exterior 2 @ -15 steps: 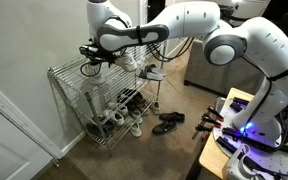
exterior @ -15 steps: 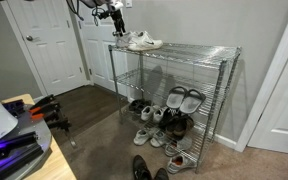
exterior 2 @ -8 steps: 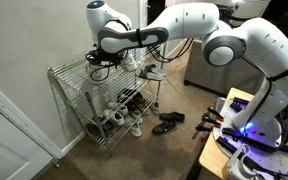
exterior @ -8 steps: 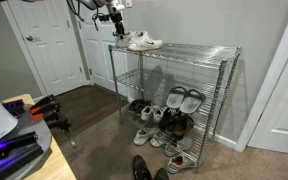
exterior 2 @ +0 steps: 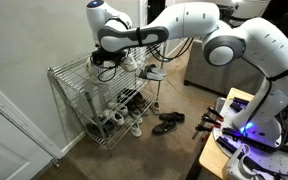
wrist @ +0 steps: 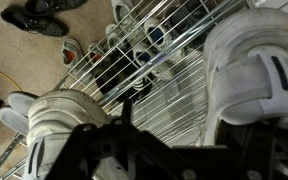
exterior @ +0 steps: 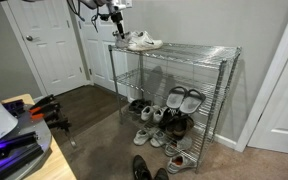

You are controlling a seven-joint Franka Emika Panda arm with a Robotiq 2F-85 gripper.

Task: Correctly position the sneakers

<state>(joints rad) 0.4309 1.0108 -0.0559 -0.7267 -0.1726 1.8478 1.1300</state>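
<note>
The two white sneakers (exterior: 142,41) sit side by side on the top shelf of the wire rack (exterior: 196,52), at its end nearest the door. In the wrist view one sneaker (wrist: 59,125) lies at the left and its mate (wrist: 246,70) at the right, with bare wire shelf between them. My gripper (wrist: 182,130) hangs just above that end of the shelf, jaws open and holding nothing, with one dark finger overlapping the right sneaker's edge. In both exterior views the gripper (exterior: 115,22) (exterior 2: 106,62) is close beside the sneakers (exterior 2: 152,72).
Grey slip-ons (exterior: 185,98) and several other shoes fill the rack's lower shelves. Black shoes (exterior: 144,170) (exterior 2: 167,123) lie on the floor in front. A white door (exterior: 49,45) stands beside the rack, and a table with equipment (exterior: 14,140) is in the foreground.
The gripper has moved down and in toward the sneakers' end of the top shelf. The sneakers have not moved.
</note>
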